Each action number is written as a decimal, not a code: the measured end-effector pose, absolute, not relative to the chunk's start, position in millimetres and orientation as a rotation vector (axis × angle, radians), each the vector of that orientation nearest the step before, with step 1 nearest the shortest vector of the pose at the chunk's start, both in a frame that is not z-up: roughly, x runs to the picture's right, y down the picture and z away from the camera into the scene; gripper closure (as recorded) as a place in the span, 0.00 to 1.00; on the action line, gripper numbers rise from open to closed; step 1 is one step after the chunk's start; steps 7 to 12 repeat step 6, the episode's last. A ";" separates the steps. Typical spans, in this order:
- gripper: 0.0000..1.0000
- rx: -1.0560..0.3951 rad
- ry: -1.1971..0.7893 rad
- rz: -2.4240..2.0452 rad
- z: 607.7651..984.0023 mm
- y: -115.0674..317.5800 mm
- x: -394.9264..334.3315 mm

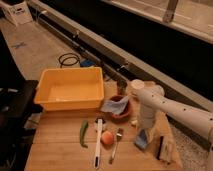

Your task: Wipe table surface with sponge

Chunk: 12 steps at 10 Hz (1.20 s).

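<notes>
The blue sponge point(141, 139) rests on the wooden table point(60, 155) near its right front. My gripper point(145, 131) points down at a slant onto it from the white arm point(170, 107) that reaches in from the right. The gripper is shut on the sponge and holds it against the table top. The sponge's upper part is hidden by the gripper.
A yellow bin point(70, 90) stands at the back left. A brown bowl point(122, 113) with a blue cloth point(115, 105) is just left of the arm. A green pepper point(83, 134), a white utensil point(97, 142), a peach point(107, 137) and a fork point(115, 146) lie in front. A dark block point(162, 147) lies right of the sponge.
</notes>
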<state>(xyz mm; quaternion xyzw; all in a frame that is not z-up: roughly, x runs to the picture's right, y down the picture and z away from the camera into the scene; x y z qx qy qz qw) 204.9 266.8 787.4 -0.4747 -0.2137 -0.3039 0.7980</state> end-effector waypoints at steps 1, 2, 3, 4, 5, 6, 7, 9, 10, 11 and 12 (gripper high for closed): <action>1.00 -1.006 -0.485 -0.670 787.5 269.8 190.2; 1.00 -0.998 -0.504 -0.680 785.6 273.6 182.1; 1.00 -0.992 -0.517 -0.677 782.4 276.9 179.1; 1.00 -0.992 -0.516 -0.679 783.2 276.3 179.2; 1.00 -0.993 -0.514 -0.683 783.4 276.3 178.6; 1.00 -0.988 -0.515 -0.679 783.5 276.6 179.2; 1.00 -0.988 -0.515 -0.679 783.5 276.6 179.2; 1.00 -0.988 -0.515 -0.679 783.5 276.6 179.2; 1.00 -0.988 -0.515 -0.679 783.5 276.6 179.2; 1.00 -0.988 -0.515 -0.679 783.5 276.6 179.2; 1.00 -0.988 -0.515 -0.679 783.5 276.6 179.2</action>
